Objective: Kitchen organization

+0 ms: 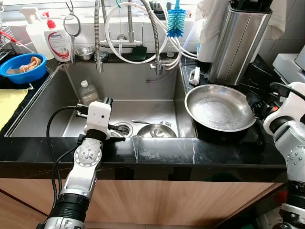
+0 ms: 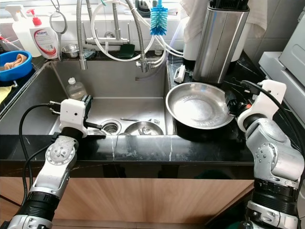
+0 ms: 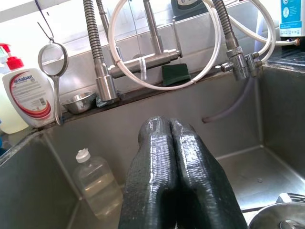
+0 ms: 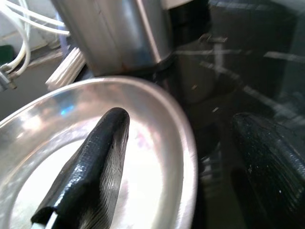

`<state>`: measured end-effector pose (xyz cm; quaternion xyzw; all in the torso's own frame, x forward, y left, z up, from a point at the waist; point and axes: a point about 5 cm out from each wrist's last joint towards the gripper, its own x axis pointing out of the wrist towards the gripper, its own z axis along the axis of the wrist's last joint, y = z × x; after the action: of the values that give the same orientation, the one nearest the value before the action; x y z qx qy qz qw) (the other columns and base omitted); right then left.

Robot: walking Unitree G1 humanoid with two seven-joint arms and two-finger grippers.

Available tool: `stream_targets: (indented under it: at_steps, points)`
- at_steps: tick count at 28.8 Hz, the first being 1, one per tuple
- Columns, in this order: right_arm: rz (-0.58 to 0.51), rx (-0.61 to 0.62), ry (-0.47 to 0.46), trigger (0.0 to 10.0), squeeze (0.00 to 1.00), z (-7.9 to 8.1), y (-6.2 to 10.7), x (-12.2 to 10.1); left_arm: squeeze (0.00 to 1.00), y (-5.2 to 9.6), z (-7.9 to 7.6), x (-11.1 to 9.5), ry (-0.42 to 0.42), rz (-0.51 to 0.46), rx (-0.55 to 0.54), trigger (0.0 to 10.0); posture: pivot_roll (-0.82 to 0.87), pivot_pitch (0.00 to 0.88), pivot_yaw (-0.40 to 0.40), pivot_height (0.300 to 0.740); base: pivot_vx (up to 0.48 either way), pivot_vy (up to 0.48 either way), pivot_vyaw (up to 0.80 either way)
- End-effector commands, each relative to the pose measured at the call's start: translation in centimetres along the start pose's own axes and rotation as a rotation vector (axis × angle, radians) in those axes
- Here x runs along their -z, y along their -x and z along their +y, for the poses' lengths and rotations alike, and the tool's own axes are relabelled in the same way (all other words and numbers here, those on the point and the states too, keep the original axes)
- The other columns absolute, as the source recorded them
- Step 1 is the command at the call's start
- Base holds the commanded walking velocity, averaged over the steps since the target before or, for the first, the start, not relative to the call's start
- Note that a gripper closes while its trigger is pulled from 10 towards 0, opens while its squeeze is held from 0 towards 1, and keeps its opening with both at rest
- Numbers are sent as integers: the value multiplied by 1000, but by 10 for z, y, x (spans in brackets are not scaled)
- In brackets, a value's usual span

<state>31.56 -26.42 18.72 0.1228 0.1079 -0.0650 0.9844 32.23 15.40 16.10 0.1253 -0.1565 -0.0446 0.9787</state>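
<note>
Place: a home kitchen, at the washing-up corner.
Landmark: a deep steel sink (image 1: 57,102) sunk into a black stone counter (image 1: 157,155).
Behind the sink: spring-hose taps (image 1: 98,33), a dish soap bottle (image 1: 58,40), a blue bottle brush (image 1: 176,21), a green sponge (image 1: 139,52).
Inside the sink: a drain (image 1: 123,128), a small steel bowl (image 1: 156,130), a clear plastic bottle (image 1: 87,93).
Right of the sink: a wide steel pan (image 1: 219,107), a steel utensil holder (image 1: 238,40).
Left of the sink: a blue bowl (image 1: 21,67).
Below the sink: wood-fronted cabinets (image 1: 181,202).

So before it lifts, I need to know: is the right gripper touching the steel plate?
Cannot tell. In the right wrist view the right gripper straddles the steel plate rim, fingers open, but no contact or gap shows plainly.
</note>
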Motion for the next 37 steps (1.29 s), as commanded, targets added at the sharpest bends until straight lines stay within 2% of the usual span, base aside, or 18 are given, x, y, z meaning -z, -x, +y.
stream_targets:
  at_steps: [1, 13, 23, 37]
  points:
    - [15, -9, -23, 10000, 0, 1, -1, 2, 0, 0, 2, -2, -20, -7, 9, 10000, -210, 0, 25, 731, 0, 0, 0]
    - [27, 9, -84, 10000, 0, 5, -6, 11, 0, 1, 3, -3, -25, -6, 9, 10000, -206, 0, 27, 731, 0, 0, 0]
    - [-66, 21, -121, 10000, 0, 6, -4, -8, 0, 0, 2, -4, -39, -12, 21, 10000, -210, 0, 30, 731, 0, 0, 0]
    - [5, 32, -140, 10000, 0, 12, -8, 7, 0, 1, 2, -4, -53, -11, 29, 10000, -204, 0, 29, 731, 0, 0, 0]
